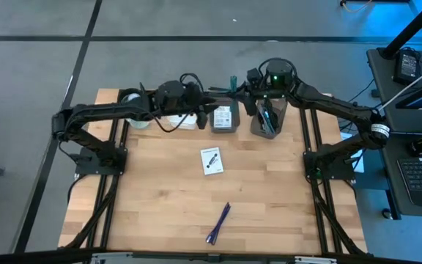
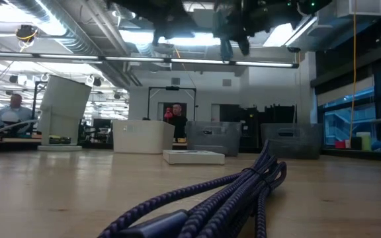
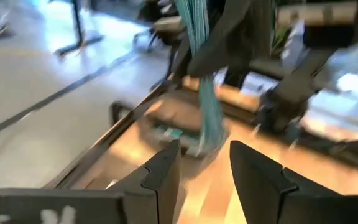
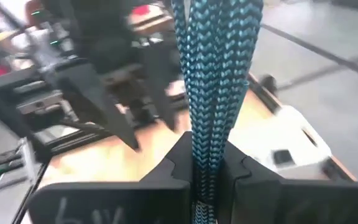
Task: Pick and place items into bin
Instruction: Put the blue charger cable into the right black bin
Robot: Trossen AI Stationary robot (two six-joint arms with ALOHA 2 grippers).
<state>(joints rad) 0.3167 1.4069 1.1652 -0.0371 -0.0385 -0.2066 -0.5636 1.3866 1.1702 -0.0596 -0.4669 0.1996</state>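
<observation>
Our right claw (image 4: 207, 171) pinches the teal braided cable (image 4: 215, 68) above the far bins (image 1: 267, 121), while our left claw (image 3: 204, 171) stands open beside it.

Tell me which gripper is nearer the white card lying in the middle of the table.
Left, narrowly. The left gripper hangs open at the far edge, straight beyond the white card. The right gripper, shut on a teal braided cable, is farther back and to the right.

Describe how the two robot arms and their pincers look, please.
Both arms are dark, slim and jointed. The right arm has a white band near its elbow and a green light at its wrist. The left arm carries thin black cables. Each pincer has two dark, angular fingers.
</observation>
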